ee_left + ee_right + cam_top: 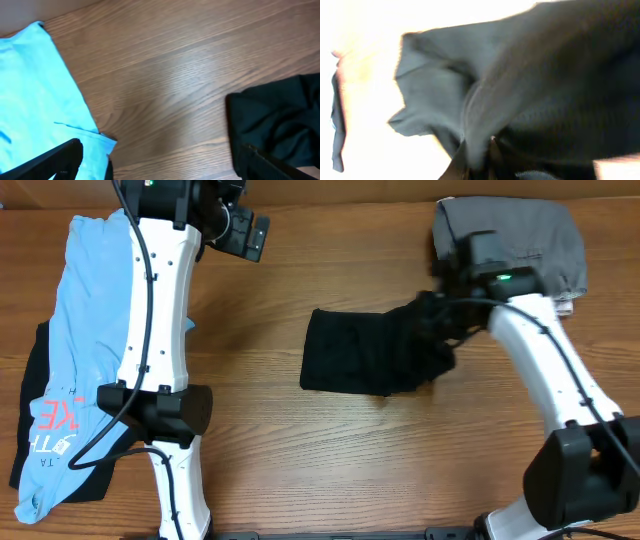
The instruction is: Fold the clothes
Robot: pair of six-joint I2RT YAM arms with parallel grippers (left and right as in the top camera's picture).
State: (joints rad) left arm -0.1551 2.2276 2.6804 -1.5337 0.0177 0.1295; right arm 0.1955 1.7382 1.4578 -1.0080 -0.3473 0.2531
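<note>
A black garment point(365, 352) lies in the middle of the wooden table, its right side lifted. My right gripper point(432, 315) is shut on that lifted edge; in the right wrist view the dark cloth point(520, 95) fills the frame and is pinched between the fingers point(479, 157). My left gripper point(245, 232) is open and empty at the far left-centre, above bare wood. In the left wrist view its fingers point(160, 162) frame bare table, with the light blue shirt point(35, 90) at left and the black garment point(280, 120) at right.
A light blue shirt point(85, 330) with red lettering lies over a black garment point(35, 380) at the left edge. A folded grey garment point(515, 235) sits at the far right. The wooden table point(300, 480) shows bare along the front.
</note>
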